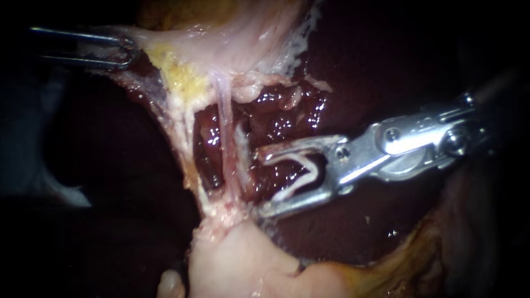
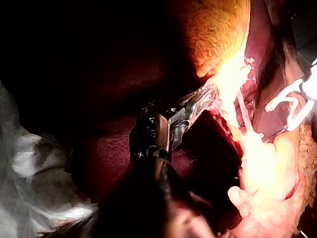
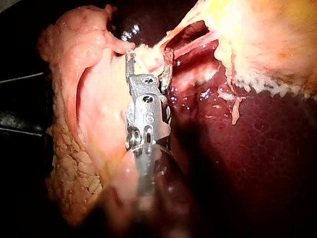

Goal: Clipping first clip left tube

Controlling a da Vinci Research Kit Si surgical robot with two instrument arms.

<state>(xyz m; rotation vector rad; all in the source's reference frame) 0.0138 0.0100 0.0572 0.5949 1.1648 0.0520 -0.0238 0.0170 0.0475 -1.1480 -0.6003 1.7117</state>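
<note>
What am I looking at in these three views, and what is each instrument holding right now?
Two slender robot instruments work on a pig's liver lying on a bench. The endoscope view looks closely at the tissue; the other two views come from cameras on each instrument's arm. The left instrument, entering from the left, has its jaws shut on pale tissue, pulling it taut. Beneath that, two thin tubes run down. The right instrument carries an open white clip between its jaws, tips just beside the tubes, not yet around one.
</note>
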